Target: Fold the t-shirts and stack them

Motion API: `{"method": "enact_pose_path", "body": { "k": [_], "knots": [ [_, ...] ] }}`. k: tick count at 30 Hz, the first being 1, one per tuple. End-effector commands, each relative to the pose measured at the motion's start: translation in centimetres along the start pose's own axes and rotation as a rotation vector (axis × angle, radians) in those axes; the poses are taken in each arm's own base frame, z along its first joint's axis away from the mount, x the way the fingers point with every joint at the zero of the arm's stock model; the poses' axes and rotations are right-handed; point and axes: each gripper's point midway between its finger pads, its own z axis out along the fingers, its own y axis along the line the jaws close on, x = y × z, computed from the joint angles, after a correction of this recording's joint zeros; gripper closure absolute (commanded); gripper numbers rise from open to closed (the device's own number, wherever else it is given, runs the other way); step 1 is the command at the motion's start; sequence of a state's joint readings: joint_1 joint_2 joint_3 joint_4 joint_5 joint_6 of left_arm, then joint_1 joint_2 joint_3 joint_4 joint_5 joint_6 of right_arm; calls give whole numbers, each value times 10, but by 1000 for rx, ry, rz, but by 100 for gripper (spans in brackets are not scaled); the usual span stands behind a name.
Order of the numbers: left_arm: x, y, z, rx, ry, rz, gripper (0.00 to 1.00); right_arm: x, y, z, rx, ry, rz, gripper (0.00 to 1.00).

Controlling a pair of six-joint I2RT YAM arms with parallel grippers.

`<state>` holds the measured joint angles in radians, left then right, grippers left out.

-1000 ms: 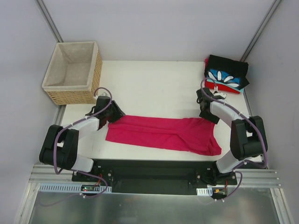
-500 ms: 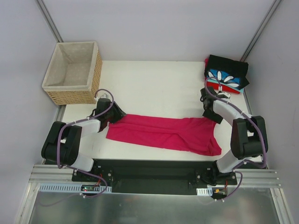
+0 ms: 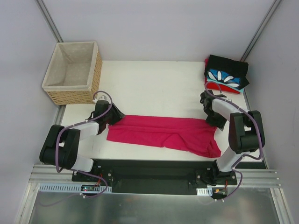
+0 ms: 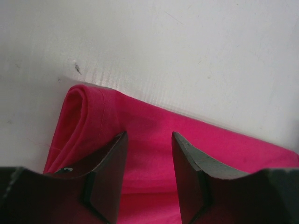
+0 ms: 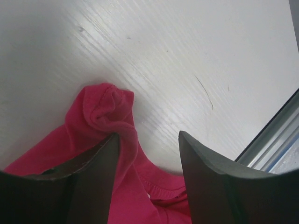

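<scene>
Pink shirt (image 3: 163,134) lying as a long band along the near edge of the tabletop (image 3: 149,88).
My left end effector (image 4: 148,135) is open over its left end, my right end effector (image 5: 148,135) open at its bunched right end; folded shirts (image 3: 226,77) sit stacked in the far right corner.

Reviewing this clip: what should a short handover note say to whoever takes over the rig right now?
Left tool: open, low over the left end of the pink shirt, nothing pinched.
Right tool: open, at the shirt's right end, touching a bunched bit of cloth.
Things: the pink shirt lies as a long band across the near half of the table. The stack of folded black, blue-print and red shirts sits at the far right corner, the basket far left.
Done: three shirts stacked; the pink one looks folded lengthwise.
Left: fold it shorter, then put it on the stack.
</scene>
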<state>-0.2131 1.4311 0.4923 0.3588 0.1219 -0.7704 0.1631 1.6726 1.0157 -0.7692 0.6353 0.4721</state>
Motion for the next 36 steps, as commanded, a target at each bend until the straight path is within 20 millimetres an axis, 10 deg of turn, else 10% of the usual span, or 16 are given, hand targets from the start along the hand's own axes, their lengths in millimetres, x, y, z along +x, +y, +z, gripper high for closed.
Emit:
{"method": "enact_pose_path", "body": {
  "k": [1,13,23,30,36],
  "knots": [
    [2,19,-9,-63,-8,-5,57,7,-23,0,91,38,-7,43],
    [-11,29,-16,-94,-49,-34,57,14,-46,-8,82,49,95,44],
    [-27,-23,-29,91,-51,-40,55,-41,1,-106,-322,-186,69,41],
    [-26,-67,-61,225,-34,-11,52,-2,33,-140,-555,-190,-61,39],
    [-28,-80,-91,266,-45,30,48,26,23,-114,-561,-201,-32,39]
  ]
}}
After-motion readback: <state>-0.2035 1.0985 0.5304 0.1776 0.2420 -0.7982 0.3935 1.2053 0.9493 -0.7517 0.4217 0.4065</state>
